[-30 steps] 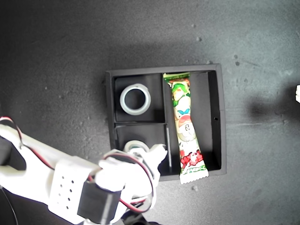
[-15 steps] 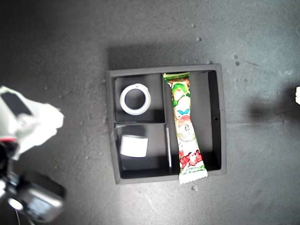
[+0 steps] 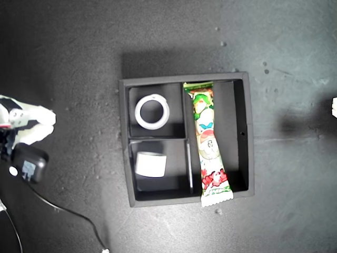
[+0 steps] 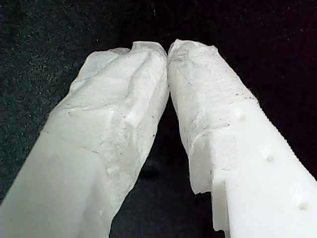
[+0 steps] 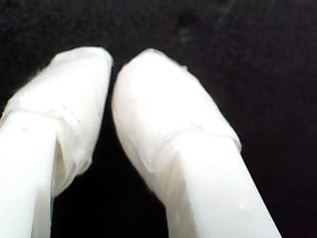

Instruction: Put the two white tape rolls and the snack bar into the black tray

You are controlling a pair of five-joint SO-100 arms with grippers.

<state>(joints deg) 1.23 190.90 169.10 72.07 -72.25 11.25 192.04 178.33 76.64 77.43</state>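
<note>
Both tools clenched on nothing, first tool (image 4: pixel 168 49), second tool (image 5: pixel 113 62); an arm (image 3: pixel 23 124) cut off at the exterior view's left.

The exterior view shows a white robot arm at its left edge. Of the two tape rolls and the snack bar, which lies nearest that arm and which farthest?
1. The flat tape ring, in the tray's upper small compartment, is nearest.
2. The tape roll on its side, in the lower small compartment, is barely farther.
3. The snack bar, in the tall compartment at the exterior view's right, is farthest.

robot test bench, lab or workshop type: dark speckled matte desk (image 3: pixel 79 52), white printed arm (image 3: pixel 23 124) with loose black cable (image 3: pixel 73 216); nothing shows the room itself.
</note>
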